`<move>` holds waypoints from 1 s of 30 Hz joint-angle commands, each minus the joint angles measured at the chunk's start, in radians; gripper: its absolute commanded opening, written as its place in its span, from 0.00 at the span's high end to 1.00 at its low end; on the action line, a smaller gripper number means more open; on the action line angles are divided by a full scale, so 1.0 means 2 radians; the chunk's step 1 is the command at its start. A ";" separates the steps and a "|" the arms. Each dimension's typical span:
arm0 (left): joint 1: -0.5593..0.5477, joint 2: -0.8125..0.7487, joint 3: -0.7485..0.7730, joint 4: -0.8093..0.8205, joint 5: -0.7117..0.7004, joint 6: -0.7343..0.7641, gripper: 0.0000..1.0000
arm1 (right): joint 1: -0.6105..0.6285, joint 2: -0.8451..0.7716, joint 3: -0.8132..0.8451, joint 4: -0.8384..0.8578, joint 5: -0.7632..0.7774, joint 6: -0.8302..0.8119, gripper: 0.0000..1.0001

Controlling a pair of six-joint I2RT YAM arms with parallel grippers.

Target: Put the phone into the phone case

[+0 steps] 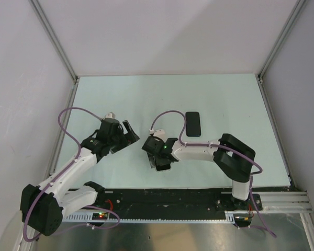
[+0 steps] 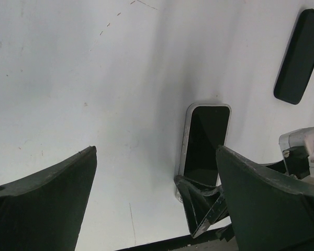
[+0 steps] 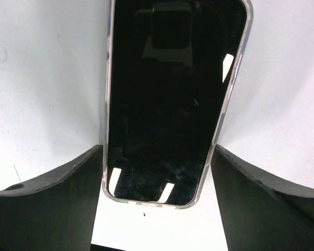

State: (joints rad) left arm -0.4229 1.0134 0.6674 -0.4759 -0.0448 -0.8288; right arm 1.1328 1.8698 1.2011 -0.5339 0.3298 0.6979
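- Two arms are in view, each with one gripper. There is one phone [image 2: 206, 138], one phone case [image 2: 186, 137] and one other black slab [image 1: 193, 124] on the single pale table [image 1: 120, 99].
- The phone lies flat, screen up, already seated inside the phone case. In the top view it sits toward 6 o'clock of the table's middle, largely covered by the right gripper [image 3: 158, 149].
- The screen is glossy black with rounded corners. It mirrors the wrist above it and carries a few bright white glints, with fine specks and scuffs near the end farthest from the right wrist camera.
- The case shows as a thin, clear, silvery rim running all round the phone's edge.
- The right gripper's fingers [image 3: 47, 204] stand one on each long side of the cased phone, spread about as wide as the case, with the tips right at the rim. Whether they press on it, I cannot tell.
- The left gripper [image 1: 130, 133] is spread wide and holds nothing. It sits at 10 o'clock from the cased phone and apart from it.
- The black slab is matte with rounded corners and lies flat by itself at 1 o'clock from the cased phone. Whether it is a second phone or a cover, I cannot tell.
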 commanded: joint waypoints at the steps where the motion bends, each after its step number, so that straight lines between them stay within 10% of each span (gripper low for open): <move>1: 0.004 -0.007 0.005 0.004 0.005 0.011 0.00 | -0.018 0.021 0.007 -0.019 0.009 0.029 0.31; 9: 0.005 -0.001 0.007 0.004 0.007 0.013 0.00 | -0.102 0.028 0.029 0.010 0.010 -0.025 0.56; 30: 0.005 0.019 0.022 0.005 0.013 0.021 0.00 | -0.228 0.156 0.208 -0.025 -0.008 -0.139 0.53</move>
State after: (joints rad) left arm -0.4210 1.0485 0.6682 -0.4778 -0.0223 -0.8108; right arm 0.7132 2.1418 1.5936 -0.5568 0.2726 0.4683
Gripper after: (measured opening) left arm 0.995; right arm 0.808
